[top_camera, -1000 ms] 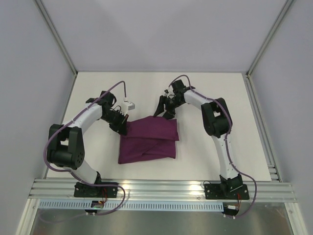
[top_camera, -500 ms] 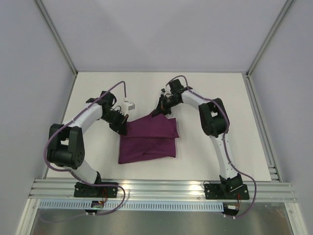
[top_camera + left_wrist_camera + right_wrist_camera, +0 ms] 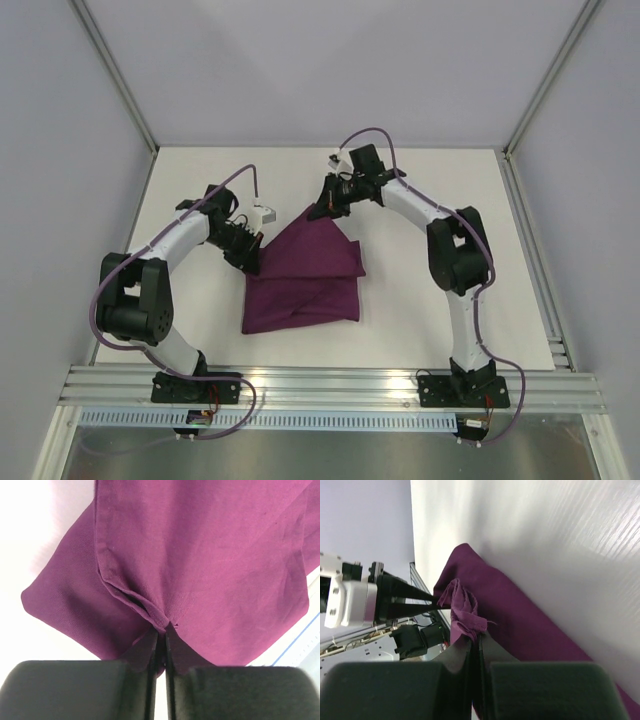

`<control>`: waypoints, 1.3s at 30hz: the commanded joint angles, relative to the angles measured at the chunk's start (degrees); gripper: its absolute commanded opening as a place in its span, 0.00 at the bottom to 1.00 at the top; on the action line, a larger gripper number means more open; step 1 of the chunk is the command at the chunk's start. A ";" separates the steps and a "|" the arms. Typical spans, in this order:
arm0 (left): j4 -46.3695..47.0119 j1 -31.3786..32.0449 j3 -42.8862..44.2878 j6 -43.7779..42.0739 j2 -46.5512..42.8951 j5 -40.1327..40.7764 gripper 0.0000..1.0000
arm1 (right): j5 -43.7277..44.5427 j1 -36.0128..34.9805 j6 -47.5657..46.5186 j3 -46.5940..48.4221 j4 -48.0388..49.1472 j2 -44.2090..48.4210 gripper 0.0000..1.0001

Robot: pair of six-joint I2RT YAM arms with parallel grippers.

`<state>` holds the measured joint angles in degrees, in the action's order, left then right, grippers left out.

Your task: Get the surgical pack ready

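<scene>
The surgical pack shows as a deep-purple folded cloth (image 3: 305, 285) in the middle of the white table. My right gripper (image 3: 318, 208) is shut on its far corner and holds that corner raised, so the cloth rises to a point. In the right wrist view the bunched corner (image 3: 462, 612) sits just above the closed right gripper (image 3: 478, 639). My left gripper (image 3: 250, 262) is at the cloth's left edge. In the left wrist view the left gripper (image 3: 161, 632) pinches a fold of the cloth (image 3: 210, 555).
The white table (image 3: 420, 190) is bounded by grey walls at the back and both sides. An aluminium rail (image 3: 330, 385) runs along the near edge by the arm bases. The left arm's white wrist camera (image 3: 347, 602) shows in the right wrist view.
My right gripper has shut on the cloth's far corner and drawn it up and toward the back, pulling the cloth into a peak. The left arm has stayed in place.
</scene>
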<state>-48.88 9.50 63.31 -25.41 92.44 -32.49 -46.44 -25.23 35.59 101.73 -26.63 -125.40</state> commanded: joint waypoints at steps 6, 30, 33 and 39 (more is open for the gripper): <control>-7.53 -0.62 3.40 -0.52 -2.18 -0.29 0.34 | -4.27 -3.15 -7.63 -15.04 6.42 15.97 0.00; -15.37 -0.71 2.26 3.61 -18.35 8.58 0.76 | 2.30 -24.85 -16.97 -50.56 11.33 35.75 0.45; -14.05 -0.62 1.73 5.45 -18.35 9.28 0.79 | 6.43 -26.26 -15.30 -52.68 14.15 38.91 0.74; -11.32 -0.62 -1.17 8.27 -22.39 13.76 0.81 | 27.38 -28.47 -9.08 -58.04 16.79 53.40 0.89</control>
<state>-62.13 9.21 63.00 -19.97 73.71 -21.61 -34.06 -53.23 22.15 44.86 -15.22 -80.40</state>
